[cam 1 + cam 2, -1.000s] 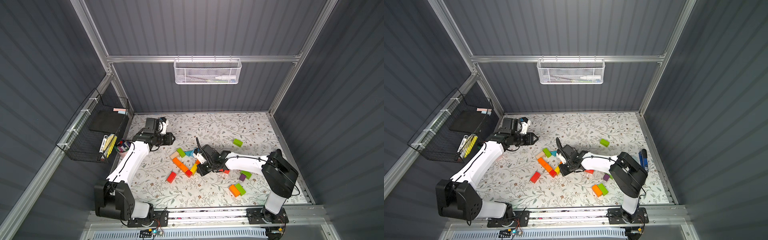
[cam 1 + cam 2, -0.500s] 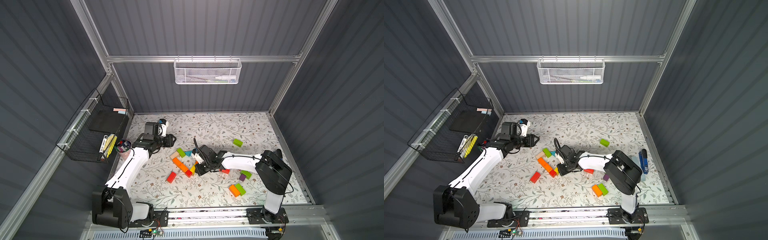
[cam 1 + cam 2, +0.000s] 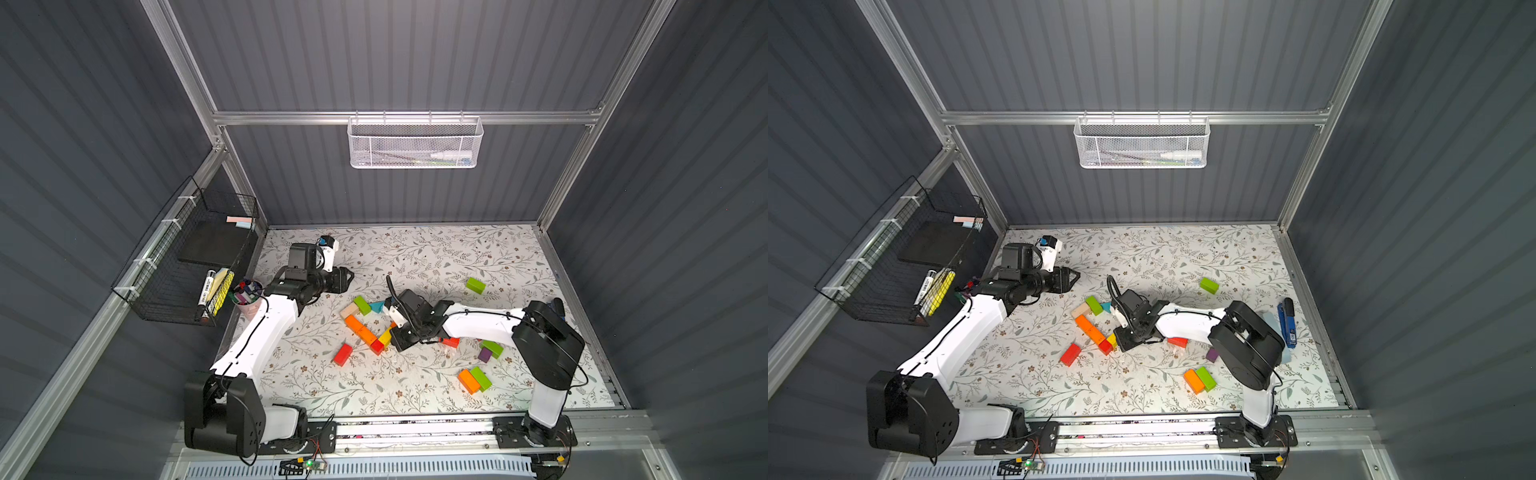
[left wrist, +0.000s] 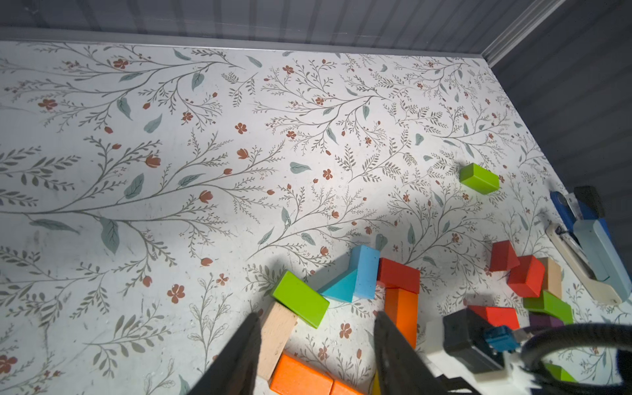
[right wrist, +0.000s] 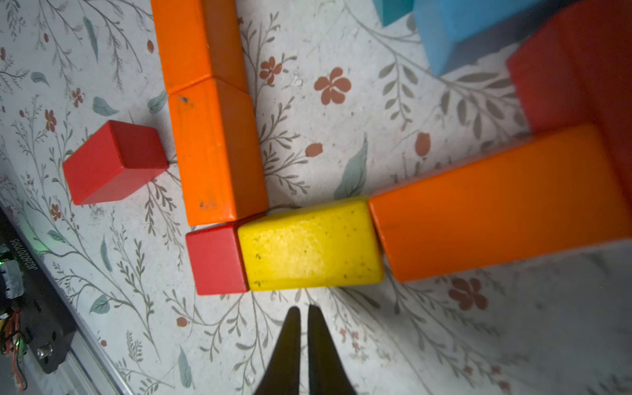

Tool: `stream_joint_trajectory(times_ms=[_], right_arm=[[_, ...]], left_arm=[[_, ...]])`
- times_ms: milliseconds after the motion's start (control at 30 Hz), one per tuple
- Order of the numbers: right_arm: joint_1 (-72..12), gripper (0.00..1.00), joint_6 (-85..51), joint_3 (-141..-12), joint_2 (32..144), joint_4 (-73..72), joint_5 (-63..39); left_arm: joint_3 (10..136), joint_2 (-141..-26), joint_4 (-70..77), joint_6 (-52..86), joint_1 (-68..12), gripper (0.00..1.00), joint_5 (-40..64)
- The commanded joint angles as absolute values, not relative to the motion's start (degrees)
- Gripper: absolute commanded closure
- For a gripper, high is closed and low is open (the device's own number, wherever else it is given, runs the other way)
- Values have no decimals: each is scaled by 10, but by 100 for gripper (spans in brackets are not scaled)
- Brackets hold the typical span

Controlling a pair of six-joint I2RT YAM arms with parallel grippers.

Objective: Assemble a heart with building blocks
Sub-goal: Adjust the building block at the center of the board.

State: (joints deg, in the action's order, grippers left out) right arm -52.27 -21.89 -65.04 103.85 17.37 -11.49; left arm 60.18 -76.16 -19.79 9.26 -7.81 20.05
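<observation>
The building blocks lie mid-table in both top views. A tan brick (image 3: pixel 349 309), green brick (image 3: pixel 362 304), teal wedge (image 3: pixel 377 306), two orange bricks (image 3: pixel 353 322), a red cube (image 3: pixel 377 346) and a yellow brick (image 5: pixel 309 246) form a bent chain. Beside the yellow brick lies a long orange brick (image 5: pixel 496 205). My right gripper (image 5: pixel 303 309) is shut and empty, with its tips just short of the yellow brick. My left gripper (image 4: pixel 317 316) hangs open and empty above the table, beyond the chain's tan end (image 4: pixel 277 328).
Loose blocks: a red brick (image 3: pixel 343 354), a far green one (image 3: pixel 475 285), an orange-green pair (image 3: pixel 468 381), and purple (image 3: pixel 484 354) and red (image 3: pixel 451 341) ones by the right arm. A blue stapler (image 3: pixel 1286 322) lies at the right edge. A pen cup (image 3: pixel 247 297) stands at the left.
The left jaws have opened wider and the left wrist has turned and shifted slightly. The right gripper stays shut beside the yellow brick, having edged a little to the left.
</observation>
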Motion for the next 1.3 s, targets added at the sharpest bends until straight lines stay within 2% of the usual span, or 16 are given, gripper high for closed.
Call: stream_joint_trajectory(times_ms=[0,100,200,333,567,833,1133,1267], right_arm=[[-522,89,-208,-641,984,213,-75],[-515,86,-197,-627,946,243,-46],[-494,83,-192,-604,908,276,-30],[-442,72,-194,-563,852,306,-29],[-332,69,-218,-501,774,346,4],[-252,66,-224,-484,795,332,-28],[-245,74,-228,-515,875,320,-40],[-244,74,-228,-529,909,300,-37]], left_arm=[[607,-740,-189,49,-79,42,234],[621,-751,-169,49,-79,37,247],[640,-773,-152,52,-80,35,304],[692,-805,-131,47,-89,27,365],[775,-859,-94,53,-121,1,411],[784,-898,-67,61,-134,1,452],[774,-896,-79,47,-134,1,432],[773,-896,-83,44,-134,1,426]])
